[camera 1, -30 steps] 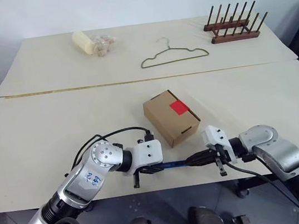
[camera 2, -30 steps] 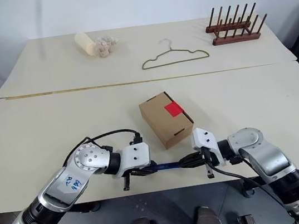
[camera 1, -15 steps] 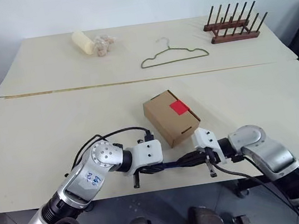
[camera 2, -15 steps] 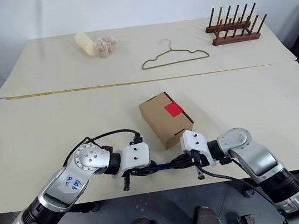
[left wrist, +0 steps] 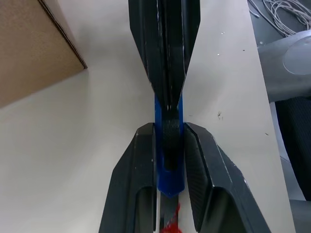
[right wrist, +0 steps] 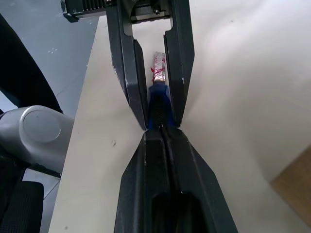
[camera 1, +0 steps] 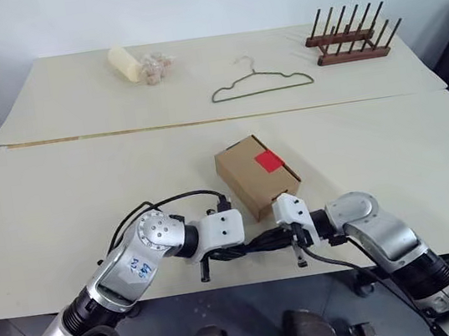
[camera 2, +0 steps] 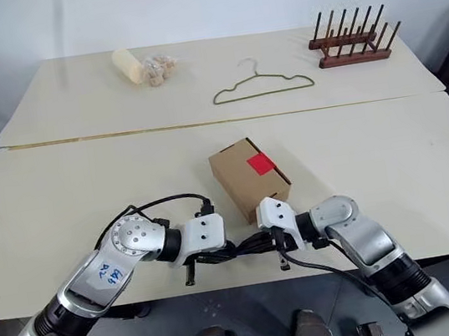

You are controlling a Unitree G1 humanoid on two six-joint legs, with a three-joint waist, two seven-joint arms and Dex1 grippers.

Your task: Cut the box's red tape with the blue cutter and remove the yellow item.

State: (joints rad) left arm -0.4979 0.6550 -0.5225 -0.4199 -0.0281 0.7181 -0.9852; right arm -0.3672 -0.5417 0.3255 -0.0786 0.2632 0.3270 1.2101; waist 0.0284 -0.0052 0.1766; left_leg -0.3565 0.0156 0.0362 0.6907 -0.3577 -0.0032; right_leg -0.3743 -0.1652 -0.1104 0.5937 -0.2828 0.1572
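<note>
Upper left of the left eye view: a pale yellow roll [camera 1: 123, 63] with a small clump of beige bits [camera 1: 156, 62] just beside it, both on the far counter [camera 1: 72, 106]. Lower left: left gripper [camera 1: 235, 252] low over the near counter's [camera 1: 45, 212] front edge, pointing toward frame right, its fingers [left wrist: 141, 179] clamped on either side of the blue cutter [left wrist: 167, 182]; in the left wrist view the cutter's blue body sits between the two pads, with a dark ribbed strip along its top. Centre, upper: a thin wire hanger [camera 1: 261, 85] lying flat on the far counter. Centre: the box [camera 1: 257, 175], brown carton, flaps closed, resting on the near counter just beyond the two grippers and apart from them; the red tape [camera 1: 268, 160] sits on its top face toward the right-hand edge, unbroken as far as can be seen. Lower centre, right of the left gripper: right gripper [camera 1: 262, 241] pointing toward frame left, tip to tip with the left one, jaws pressed fully together on the cutter's other end; the right wrist view shows the blue body running from its closed tips into the opposite fingers. Upper right: a dark wooden peg rack [camera 1: 350, 34] on the far counter. Yellow item not made out.
</note>
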